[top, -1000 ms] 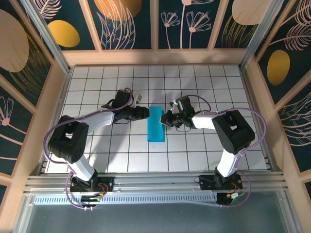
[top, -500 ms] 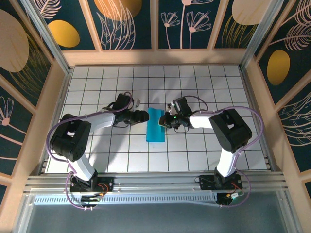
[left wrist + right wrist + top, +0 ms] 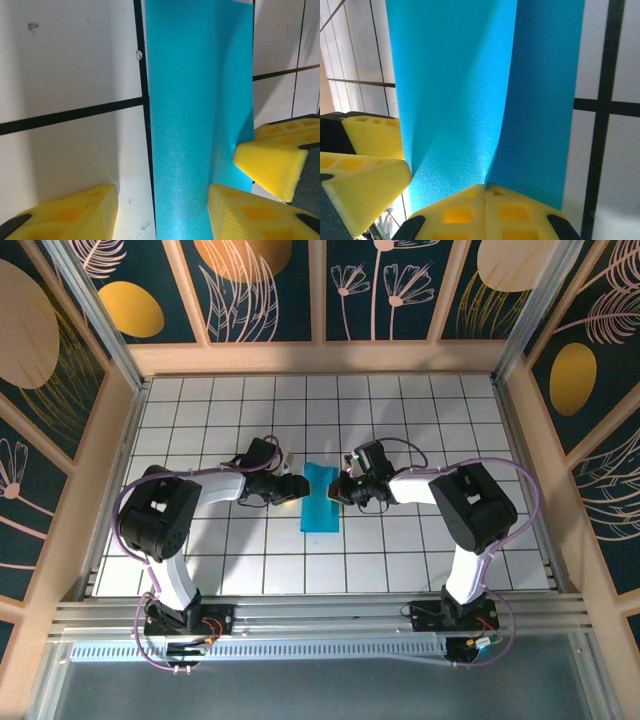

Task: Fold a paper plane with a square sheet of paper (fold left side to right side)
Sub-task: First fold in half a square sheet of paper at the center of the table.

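Paper [image 3: 321, 502]: was laid as a folded strip at table [image 3: 400, 420] centre.
Left gripper [image 3: 296, 487]: was set at 9 o'clock of paper; jaws were held apart.
Right gripper [image 3: 336, 490]: was set at 3 o'clock; fingers were clamped on paper.

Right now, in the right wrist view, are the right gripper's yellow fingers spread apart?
No: the right gripper has its fingertips pressed together with no gap, at the edge of the cyan paper.

Bright, even light from above leaves the white tiled table [image 3: 280, 560] faintly glary and softly shadowed, and in the sharp wrist close-ups the cyan paper [image 3: 450, 75] shades darker beside its raised fold.
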You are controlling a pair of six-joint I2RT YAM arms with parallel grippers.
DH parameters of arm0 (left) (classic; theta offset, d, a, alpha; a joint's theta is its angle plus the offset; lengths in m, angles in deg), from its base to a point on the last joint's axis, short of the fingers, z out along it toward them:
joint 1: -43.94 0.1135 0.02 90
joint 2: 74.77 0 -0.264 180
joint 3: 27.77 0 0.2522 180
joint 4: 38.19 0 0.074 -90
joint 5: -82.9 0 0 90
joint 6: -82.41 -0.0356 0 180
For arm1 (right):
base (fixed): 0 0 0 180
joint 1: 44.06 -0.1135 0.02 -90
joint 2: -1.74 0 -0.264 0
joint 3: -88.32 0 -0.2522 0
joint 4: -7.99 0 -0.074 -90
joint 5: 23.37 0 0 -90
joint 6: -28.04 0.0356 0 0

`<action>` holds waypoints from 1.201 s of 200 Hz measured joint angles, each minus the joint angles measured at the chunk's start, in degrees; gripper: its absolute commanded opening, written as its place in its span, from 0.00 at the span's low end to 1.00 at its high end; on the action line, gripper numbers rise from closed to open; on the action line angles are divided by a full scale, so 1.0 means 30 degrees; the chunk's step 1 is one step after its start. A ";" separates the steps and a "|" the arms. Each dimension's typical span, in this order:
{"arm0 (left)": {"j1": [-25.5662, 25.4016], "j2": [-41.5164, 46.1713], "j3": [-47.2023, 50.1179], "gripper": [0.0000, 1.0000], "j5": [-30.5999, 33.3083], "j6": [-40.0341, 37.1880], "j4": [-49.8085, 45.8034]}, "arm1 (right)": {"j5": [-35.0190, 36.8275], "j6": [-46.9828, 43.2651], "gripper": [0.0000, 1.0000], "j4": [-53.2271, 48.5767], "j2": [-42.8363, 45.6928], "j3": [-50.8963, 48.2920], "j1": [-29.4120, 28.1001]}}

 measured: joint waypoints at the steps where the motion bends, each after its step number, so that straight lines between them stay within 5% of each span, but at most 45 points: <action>1: -0.0007 -0.0015 -0.0015 0.47 0.0000 0.0000 0.0000 | 0.0000 0.0000 0.00 -0.0015 0.0000 0.0000 0.0000; 49: -0.0182 -0.0525 -0.0590 0.39 0.0503 0.0182 -0.0474 | 0.0306 -0.0335 0.00 -0.0182 0.0000 0.0036 0.0000; 150: -0.1158 -0.0954 -0.2222 0.38 0.3002 0.0197 -0.3024 | 0.2025 -0.1239 0.41 -0.2535 0.1588 0.0204 0.0066; 240: -0.1945 -0.1268 -0.3169 0.42 0.4641 0.0860 -0.4269 | 0.4823 -0.2346 0.45 -0.5180 0.5246 -0.0372 0.1829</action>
